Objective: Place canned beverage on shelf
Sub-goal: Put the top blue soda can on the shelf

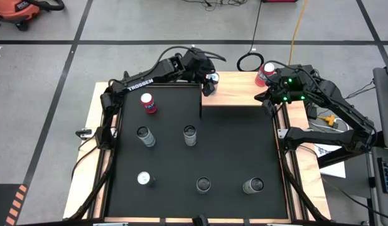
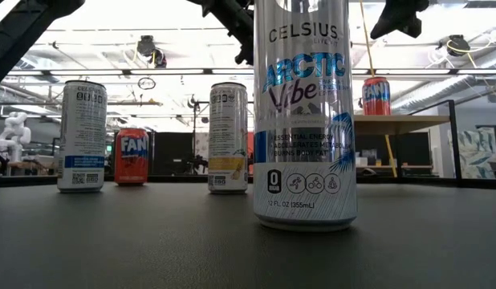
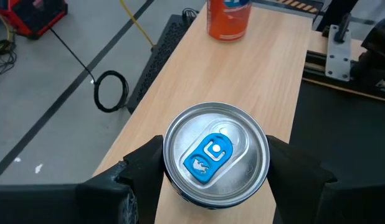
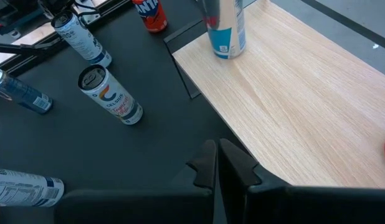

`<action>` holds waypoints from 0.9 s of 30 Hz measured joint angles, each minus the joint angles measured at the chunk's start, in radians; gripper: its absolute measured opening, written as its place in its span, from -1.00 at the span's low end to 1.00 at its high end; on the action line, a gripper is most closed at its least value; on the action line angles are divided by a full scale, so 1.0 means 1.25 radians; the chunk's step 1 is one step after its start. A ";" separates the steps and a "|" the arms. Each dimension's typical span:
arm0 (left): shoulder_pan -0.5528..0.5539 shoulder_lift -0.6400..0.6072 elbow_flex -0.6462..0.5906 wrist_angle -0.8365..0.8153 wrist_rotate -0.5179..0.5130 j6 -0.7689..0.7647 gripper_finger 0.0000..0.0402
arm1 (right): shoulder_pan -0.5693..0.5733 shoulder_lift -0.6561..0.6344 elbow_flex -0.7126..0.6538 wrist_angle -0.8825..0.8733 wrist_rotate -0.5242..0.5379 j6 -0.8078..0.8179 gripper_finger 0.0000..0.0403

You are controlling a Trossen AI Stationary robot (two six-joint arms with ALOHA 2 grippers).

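While reaching, left pincer [image 3: 214,180] flanks can [image 3: 216,154] on shelf [image 3: 267,74].

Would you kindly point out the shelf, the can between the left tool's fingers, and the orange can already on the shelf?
shelf [image 3: 267,74]: left wrist view, bare wooden top.
blue-tabbed can [image 3: 215,153]: left wrist view, lid.
orange can [image 3: 228,18]: left wrist view, side wall.

1. Shelf [image 3: 267,68] — pale wood, smooth matt grain.
2. Can [image 3: 216,152] on the shelf — shiny brushed metal lid, glossy blue tab.
3. Mat [image 4: 136,155] beside the shelf — matt black.
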 joint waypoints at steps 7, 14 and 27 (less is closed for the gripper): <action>0.000 0.000 0.000 0.000 0.000 -0.001 0.17 | 0.000 0.000 0.000 0.000 0.000 0.000 -1.00; 0.000 0.001 0.000 0.002 0.049 -0.002 0.17 | 0.000 0.000 0.000 0.000 0.000 0.000 -1.00; 0.001 0.002 -0.001 0.003 0.066 -0.027 0.17 | 0.000 0.000 0.000 0.000 0.000 0.000 -1.00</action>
